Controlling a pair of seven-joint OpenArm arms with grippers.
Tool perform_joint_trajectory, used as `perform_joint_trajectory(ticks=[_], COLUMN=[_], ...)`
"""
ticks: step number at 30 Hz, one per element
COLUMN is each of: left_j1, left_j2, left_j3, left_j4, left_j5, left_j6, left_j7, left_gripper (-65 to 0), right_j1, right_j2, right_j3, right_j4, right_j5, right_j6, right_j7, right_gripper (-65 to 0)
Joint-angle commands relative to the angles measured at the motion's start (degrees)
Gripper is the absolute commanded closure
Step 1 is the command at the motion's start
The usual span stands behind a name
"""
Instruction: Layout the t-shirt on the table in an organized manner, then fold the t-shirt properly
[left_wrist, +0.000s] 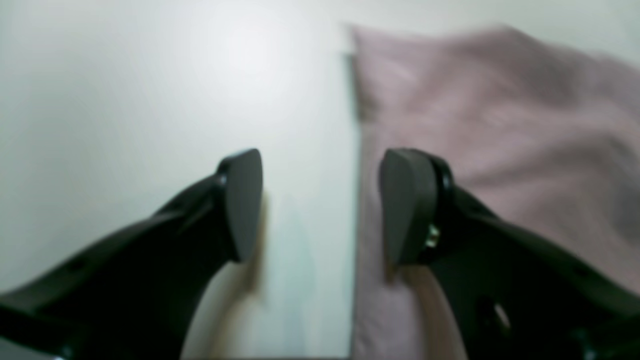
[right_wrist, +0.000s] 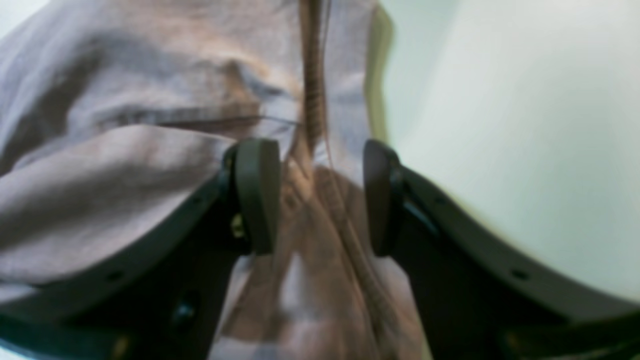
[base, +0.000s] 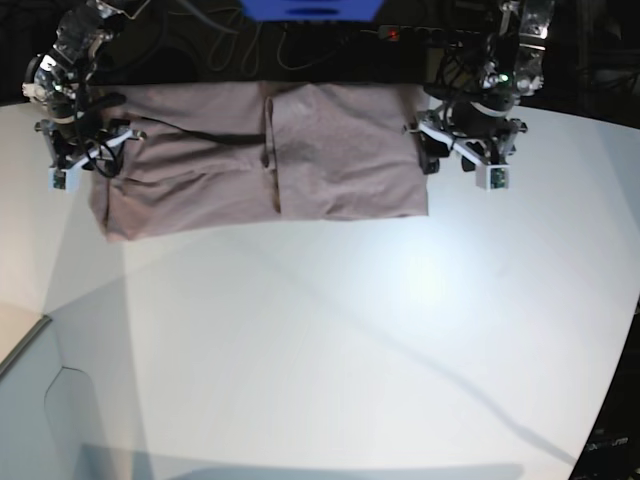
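Observation:
The mauve t-shirt (base: 330, 160) lies spread along the far side of the white table (base: 320, 350), with a vertical crease near its middle. My left gripper (base: 460, 160) hangs over the shirt's right edge. In the left wrist view that gripper (left_wrist: 325, 205) is open and empty: one finger is over bare table (left_wrist: 125, 100), the other over the t-shirt (left_wrist: 475, 110). My right gripper (base: 88, 160) is at the shirt's left end. In the right wrist view it (right_wrist: 320, 197) stands open astride a raised ribbed ridge of the t-shirt (right_wrist: 125, 150), beside bare table (right_wrist: 500, 125).
Dark cables and a blue object (base: 310, 8) sit behind the table's far edge. A thin dark line (base: 210, 133) crosses the shirt's left half. The table's curved edge drops off at the lower left (base: 30, 340) and at the right (base: 625, 380).

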Motion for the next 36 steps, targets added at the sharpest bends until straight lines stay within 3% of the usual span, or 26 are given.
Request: perform_joint_trajectory(ticks=[1, 18, 20, 26, 36], left_j1=[-0.1, -5.0, -6.1, -7.5, -6.1], left_j2=[0.5, 4.0, 5.1, 5.7, 5.4], left_j3=[-0.5, -0.5, -0.5, -0.6, -0.9], left_j4=[0.0, -5.4, -6.8, -7.2, -0.7], left_j5=[-0.2, -0.2, -0.2, -0.2, -0.2], left_j6=[-0.5, -0.6, -0.6, -0.6, -0.6], left_j7=[-1.0, -0.9, -0.9, -1.0, -0.9], left_gripper=[-36.8, -36.4, -33.4, -15.8, -14.8], right_j1=[0.3, 0.3, 0.3, 0.3, 0.4], right_j2=[0.5, 0.5, 0.4, 0.4, 0.4], right_j3=[0.1, 0.0, 0.0, 0.0, 0.0], right_j4=[1.2, 1.0, 1.0, 0.9, 0.9], right_j5=[1.0, 1.0, 1.0, 1.0, 1.0], right_j6=[0.8, 0.8, 0.8, 0.8, 0.8], right_j7=[1.2, 1.2, 1.2, 1.2, 1.2], right_gripper=[-27.5, -27.5, -27.5, -27.5, -27.5])
